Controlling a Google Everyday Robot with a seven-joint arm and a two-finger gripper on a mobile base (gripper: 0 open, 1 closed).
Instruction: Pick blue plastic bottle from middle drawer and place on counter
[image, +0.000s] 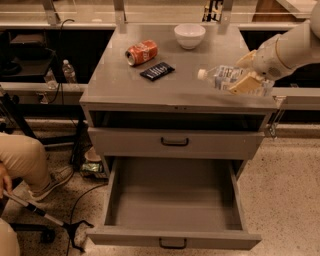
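Observation:
My gripper (246, 75) is at the right of the camera view, shut on the blue plastic bottle (220, 77). The bottle lies sideways in the fingers with its white cap pointing left. It hangs a little above the right front part of the counter (150, 92) and casts a shadow there. Below, the middle drawer (175, 200) stands pulled out, its grey tray bare and its black handle at the front edge.
On the counter lie a red-orange soda can (141, 52), a dark snack packet (157, 71) and a white bowl (189, 35) at the back. A shut drawer (175, 142) sits above the open one. A seated person's leg (25, 165) and a cane are at the left.

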